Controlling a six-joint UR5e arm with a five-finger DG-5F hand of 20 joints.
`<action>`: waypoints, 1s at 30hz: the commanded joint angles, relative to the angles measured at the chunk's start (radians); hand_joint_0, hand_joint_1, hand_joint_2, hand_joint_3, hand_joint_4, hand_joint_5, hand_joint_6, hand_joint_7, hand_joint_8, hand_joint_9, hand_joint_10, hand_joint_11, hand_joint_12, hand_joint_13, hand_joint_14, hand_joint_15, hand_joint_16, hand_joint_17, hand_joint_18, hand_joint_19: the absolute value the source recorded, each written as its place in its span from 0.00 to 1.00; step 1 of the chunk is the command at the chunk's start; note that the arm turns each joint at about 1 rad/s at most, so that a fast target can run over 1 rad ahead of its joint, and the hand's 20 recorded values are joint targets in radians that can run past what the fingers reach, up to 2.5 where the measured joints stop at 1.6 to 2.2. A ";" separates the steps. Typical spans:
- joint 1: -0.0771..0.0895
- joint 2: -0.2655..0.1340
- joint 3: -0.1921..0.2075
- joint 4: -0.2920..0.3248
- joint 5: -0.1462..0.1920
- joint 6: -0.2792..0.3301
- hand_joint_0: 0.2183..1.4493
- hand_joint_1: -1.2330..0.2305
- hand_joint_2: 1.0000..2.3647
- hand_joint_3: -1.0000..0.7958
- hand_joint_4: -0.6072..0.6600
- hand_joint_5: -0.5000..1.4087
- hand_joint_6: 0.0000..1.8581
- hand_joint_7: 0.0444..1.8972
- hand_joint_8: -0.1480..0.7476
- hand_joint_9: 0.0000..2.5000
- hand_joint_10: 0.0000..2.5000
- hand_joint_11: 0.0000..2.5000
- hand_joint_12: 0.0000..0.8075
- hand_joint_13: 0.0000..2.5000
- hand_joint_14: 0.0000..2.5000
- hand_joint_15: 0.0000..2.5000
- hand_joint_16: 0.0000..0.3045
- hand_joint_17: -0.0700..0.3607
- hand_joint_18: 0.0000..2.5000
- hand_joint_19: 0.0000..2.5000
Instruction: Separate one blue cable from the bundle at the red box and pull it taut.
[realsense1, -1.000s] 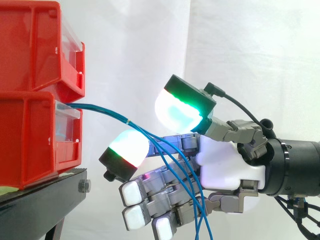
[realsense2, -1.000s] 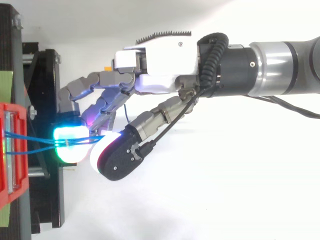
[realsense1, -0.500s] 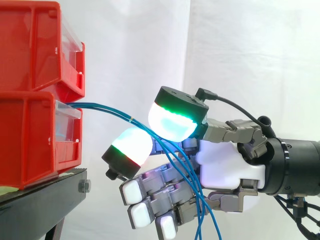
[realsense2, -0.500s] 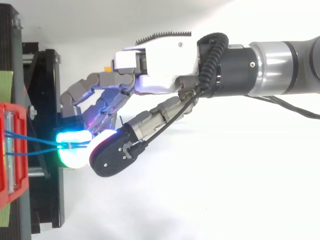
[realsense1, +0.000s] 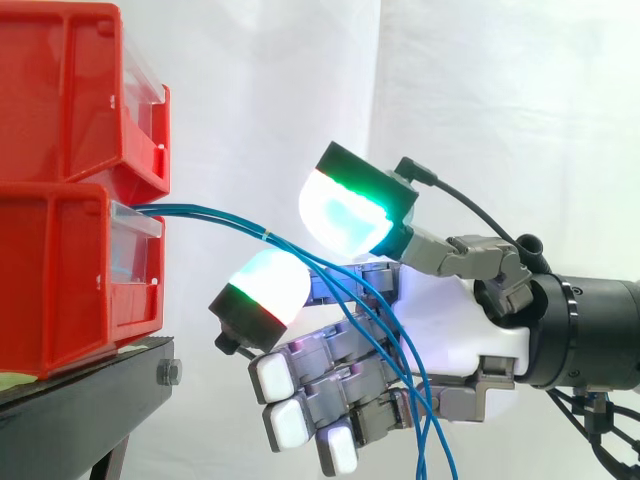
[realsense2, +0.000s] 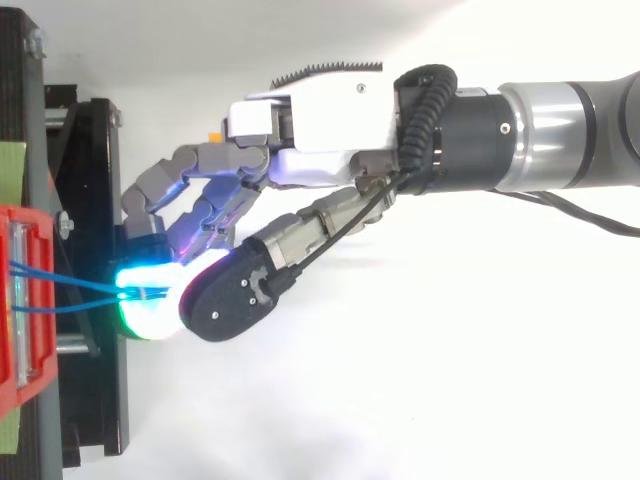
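Where the blue cables (realsense1: 205, 215) leave the lower red box (realsense1: 60, 280), they run as one tight bundle to a small pale band (realsense1: 260, 238). Past it they fan apart and drop in slack curves across the hand (realsense1: 450, 320). They pass through the narrow gap between the thumb pad (realsense1: 345, 210) above and one finger pad (realsense1: 262, 290) below. The other fingers are half curled beneath, and nothing looks pinched, so the hand holds no cable. To do this step well, I judge the pinch should close past the band, where the strands spread, on the outermost strand alone. Closing nearer the box would likely catch them all. A straight pull away from the box, level with its opening, should then take up the slack without dragging the box on its black stand (realsense1: 90, 390).
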 joint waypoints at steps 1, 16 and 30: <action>-0.002 -0.001 0.000 0.002 -0.001 -0.003 0.32 0.50 0.01 0.36 0.59 0.18 0.39 0.53 0.51 0.31 0.01 0.28 0.46 0.33 0.01 0.23 0.18 0.45 0.30 0.33; -0.002 0.000 0.000 0.002 -0.001 -0.004 0.34 0.34 0.01 0.47 0.60 0.16 0.45 0.49 0.50 0.31 0.01 0.31 0.46 0.34 0.01 0.24 0.18 0.45 0.31 0.34; -0.002 0.000 0.000 0.002 0.001 -0.007 0.26 0.43 0.00 0.28 0.60 0.18 0.43 0.50 0.53 0.34 0.01 0.31 0.47 0.35 0.01 0.24 0.18 0.45 0.32 0.34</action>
